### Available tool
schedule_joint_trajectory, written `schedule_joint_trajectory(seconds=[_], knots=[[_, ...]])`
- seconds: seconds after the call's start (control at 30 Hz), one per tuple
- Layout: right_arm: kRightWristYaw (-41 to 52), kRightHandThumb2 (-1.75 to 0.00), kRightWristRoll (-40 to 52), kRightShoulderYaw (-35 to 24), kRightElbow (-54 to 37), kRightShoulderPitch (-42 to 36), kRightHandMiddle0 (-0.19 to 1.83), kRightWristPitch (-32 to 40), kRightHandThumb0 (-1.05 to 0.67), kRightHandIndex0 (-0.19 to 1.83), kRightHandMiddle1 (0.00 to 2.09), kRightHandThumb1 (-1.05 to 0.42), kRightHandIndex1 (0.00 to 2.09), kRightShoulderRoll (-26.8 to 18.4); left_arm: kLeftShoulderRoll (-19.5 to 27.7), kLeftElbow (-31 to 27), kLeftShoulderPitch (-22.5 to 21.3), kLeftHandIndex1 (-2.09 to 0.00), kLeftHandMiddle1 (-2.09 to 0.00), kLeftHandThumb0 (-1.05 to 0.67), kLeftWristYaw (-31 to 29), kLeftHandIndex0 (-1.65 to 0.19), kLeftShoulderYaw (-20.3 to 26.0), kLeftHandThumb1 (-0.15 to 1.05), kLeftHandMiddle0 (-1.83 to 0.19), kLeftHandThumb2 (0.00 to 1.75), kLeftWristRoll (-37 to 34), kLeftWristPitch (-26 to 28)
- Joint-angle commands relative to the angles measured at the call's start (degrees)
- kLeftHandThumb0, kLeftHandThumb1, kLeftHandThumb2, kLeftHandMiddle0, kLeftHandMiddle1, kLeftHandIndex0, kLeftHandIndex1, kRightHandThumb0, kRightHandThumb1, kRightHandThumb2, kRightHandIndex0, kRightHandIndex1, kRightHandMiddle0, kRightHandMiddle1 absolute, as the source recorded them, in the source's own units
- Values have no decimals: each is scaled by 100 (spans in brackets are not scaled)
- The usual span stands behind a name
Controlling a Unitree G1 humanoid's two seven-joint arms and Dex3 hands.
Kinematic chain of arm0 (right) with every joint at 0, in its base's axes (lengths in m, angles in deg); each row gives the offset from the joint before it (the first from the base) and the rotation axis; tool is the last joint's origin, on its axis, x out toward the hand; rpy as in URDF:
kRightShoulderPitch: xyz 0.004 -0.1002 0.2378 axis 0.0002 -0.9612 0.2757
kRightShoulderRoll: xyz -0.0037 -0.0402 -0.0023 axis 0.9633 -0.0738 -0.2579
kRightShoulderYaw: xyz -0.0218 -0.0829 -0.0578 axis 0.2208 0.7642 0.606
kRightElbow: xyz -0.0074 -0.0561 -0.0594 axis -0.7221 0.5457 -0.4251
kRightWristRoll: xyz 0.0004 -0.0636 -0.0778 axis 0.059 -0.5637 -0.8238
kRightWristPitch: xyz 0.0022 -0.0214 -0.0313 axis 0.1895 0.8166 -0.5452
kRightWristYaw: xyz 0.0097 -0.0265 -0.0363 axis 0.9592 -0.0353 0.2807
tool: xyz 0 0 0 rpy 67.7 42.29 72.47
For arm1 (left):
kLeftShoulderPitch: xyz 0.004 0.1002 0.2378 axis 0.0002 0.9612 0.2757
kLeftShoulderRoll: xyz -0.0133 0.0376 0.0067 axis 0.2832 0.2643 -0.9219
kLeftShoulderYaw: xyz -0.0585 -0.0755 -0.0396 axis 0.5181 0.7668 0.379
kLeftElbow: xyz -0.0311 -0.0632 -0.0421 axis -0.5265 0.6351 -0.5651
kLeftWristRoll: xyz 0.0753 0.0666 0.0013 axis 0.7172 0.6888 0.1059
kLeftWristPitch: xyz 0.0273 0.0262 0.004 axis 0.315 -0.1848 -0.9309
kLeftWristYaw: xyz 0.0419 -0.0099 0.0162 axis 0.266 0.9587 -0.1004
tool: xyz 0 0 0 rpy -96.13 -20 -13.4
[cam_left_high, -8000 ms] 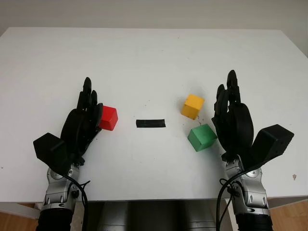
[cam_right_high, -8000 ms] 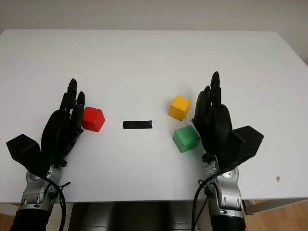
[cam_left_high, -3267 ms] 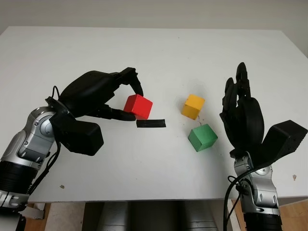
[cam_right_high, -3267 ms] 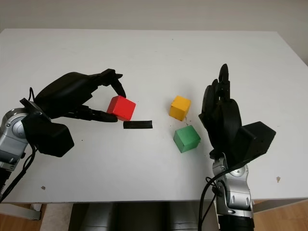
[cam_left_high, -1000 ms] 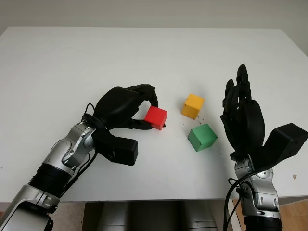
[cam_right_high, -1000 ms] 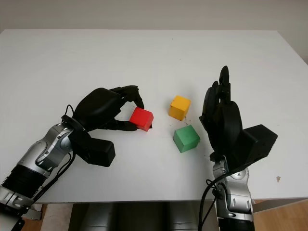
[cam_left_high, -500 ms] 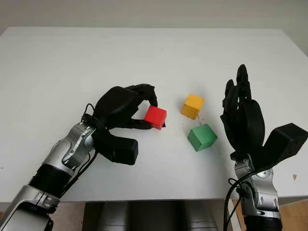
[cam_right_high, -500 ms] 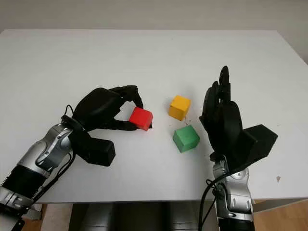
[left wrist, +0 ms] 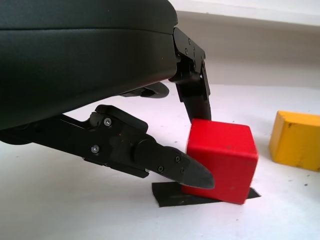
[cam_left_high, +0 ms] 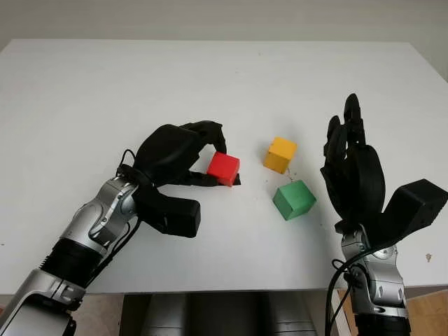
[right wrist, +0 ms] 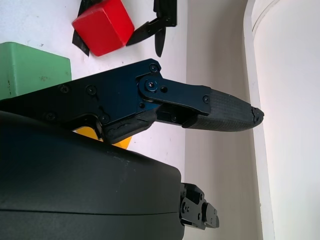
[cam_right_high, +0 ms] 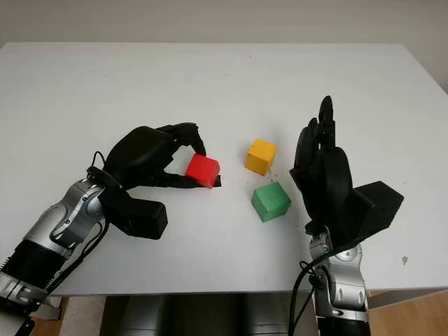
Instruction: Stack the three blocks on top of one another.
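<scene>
My left hand [cam_left_high: 215, 162] is shut on the red block [cam_left_high: 224, 168], pinched between an upper finger [left wrist: 196, 97] and the thumb [left wrist: 190, 172]. The block sits tilted over the black tape strip [left wrist: 167, 192] at the table's centre; I cannot tell whether it touches the table. The yellow block [cam_left_high: 281, 154] lies to its right, with the green block [cam_left_high: 294, 199] just in front of the yellow one. My right hand [cam_left_high: 344, 129] is open, upright beside the green block on its right.
The white table [cam_left_high: 224, 77] stretches wide behind the blocks. Its front edge runs close below both forearms. The yellow and green blocks stand a small gap apart.
The left hand took the red block from the left side and carried it to the tape strip at the centre. In the last second it shifted only slightly. The right hand stayed put.
</scene>
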Motion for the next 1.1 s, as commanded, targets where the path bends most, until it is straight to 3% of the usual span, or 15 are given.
schedule_joint_trajectory(seconds=[0.0,0.1,0.33,0.6,0.77,0.9,0.97,1.07], knots=[[-12,-64,-12,-36,-53,12,-19,-7,-77,-19,0,-105,0,-33,51,-111,118,-32,-4,-65,-46,-35,-46,104,-16,5,47,42],[4,-64,0,-41,-39,16,-19,-17,-76,-19,0,-105,0,-42,73,-170,124,-12,-3,-70,-128,-26,-57,105,-7,8,60,82],[30,-65,-11,-40,-32,14,-19,-27,-76,-19,0,-105,0,-65,51,-136,155,-1,-2,-82,-152,14,-23,105,12,25,-106,20],[-105,-61,-111,-32,-49,37,-19,-57,-77,-19,0,-105,0,-23,91,-212,256,0,0,-95,-275,19,235,105,19,47,-817,-331],[-59,-53,-9,-136,-67,166,-19,-101,-76,-19,1,-105,0,-79,-151,142,408,0,0,-93,180,19,827,105,19,62,-1806,-729],[5,-43,-90,-217,-96,370,-19,65,-74,-19,1,-105,0,-362,-381,549,388,0,0,-91,-139,19,1332,105,19,66,-2956,-666],[-4,-33,-79,-321,-76,582,-18,193,-73,-19,2,-105,0,-537,-540,655,380,0,0,-89,-545,19,1667,105,19,64,-3780,-373],[173,-24,-147,-413,79,923,-18,275,-74,-19,1,-105,0,-951,-645,629,429,0,0,-87,-794,19,2016,105,19,63,-4416,67]])
